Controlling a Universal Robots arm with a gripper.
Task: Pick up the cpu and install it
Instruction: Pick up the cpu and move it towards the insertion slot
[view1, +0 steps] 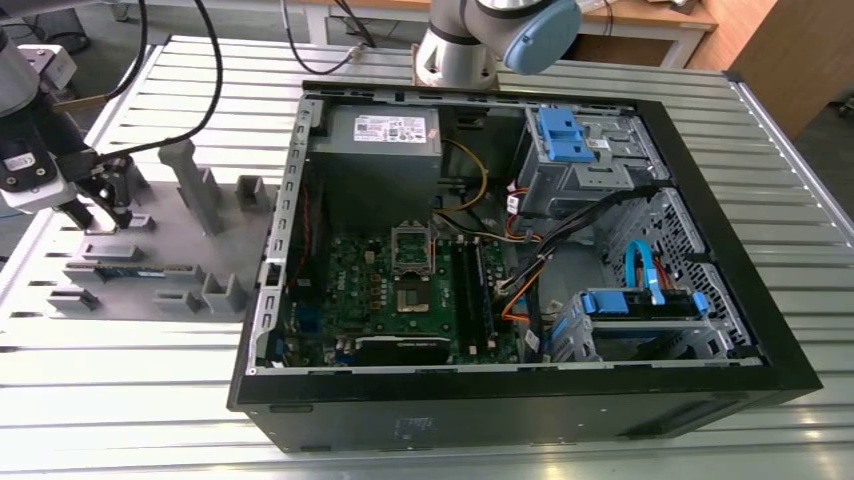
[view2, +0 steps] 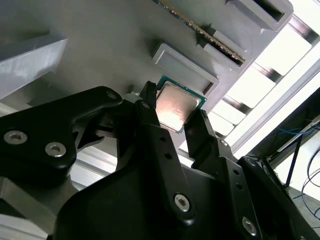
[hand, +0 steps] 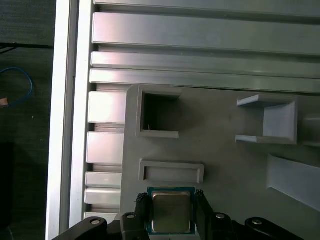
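The gripper (hand: 171, 196) appears closed on the cpu (hand: 171, 214), its fingers (hand: 142, 204) against two opposite edges. The chip sits flat and low on the grey fixture plate (view1: 234, 255), near the tabletop (view1: 134, 400) edge on the exterior view's left. A good pick means even pressure on both edges and a straight, level rise, so the chip does not tilt or slip. A low rectangular frame (hand: 171, 171) stands just beside the cpu, and the memory stick (view1: 134, 270) and tall posts (view1: 187, 180) are nearby. The open computer case (view1: 534, 415), with its socket (view1: 407, 292), lies well apart, and its wall stands between.
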